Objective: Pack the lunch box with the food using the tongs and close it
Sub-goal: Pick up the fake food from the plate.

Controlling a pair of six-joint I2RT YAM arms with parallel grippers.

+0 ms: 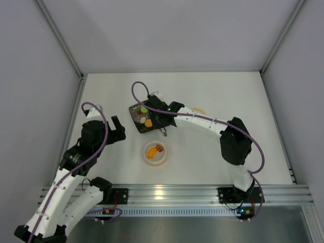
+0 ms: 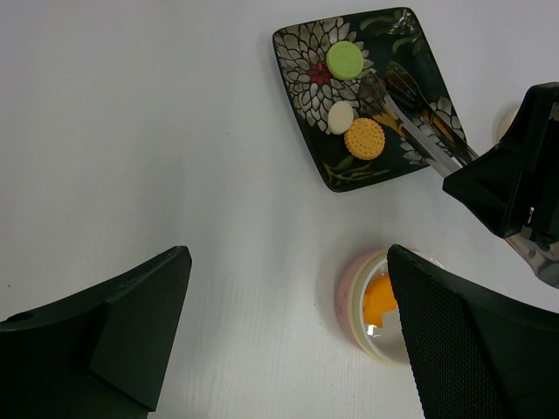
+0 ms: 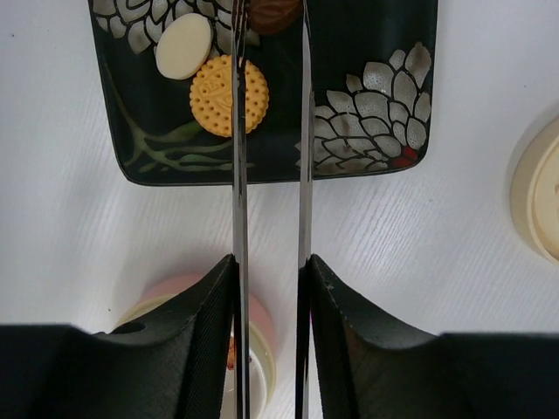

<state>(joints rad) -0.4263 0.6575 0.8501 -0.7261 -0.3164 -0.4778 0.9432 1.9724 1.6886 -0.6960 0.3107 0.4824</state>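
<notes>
Sharing one plate (image 3: 367,52) — four food pieces (image 3: 229,96), one tongs (image 3: 239,175).

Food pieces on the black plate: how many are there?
4. A green one, a white one and an orange biscuit lie close together; a brown one lies between the tongs, which may hide more.

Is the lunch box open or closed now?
Open: food shows inside the lunch box, and its lid lies apart on the table.
</notes>
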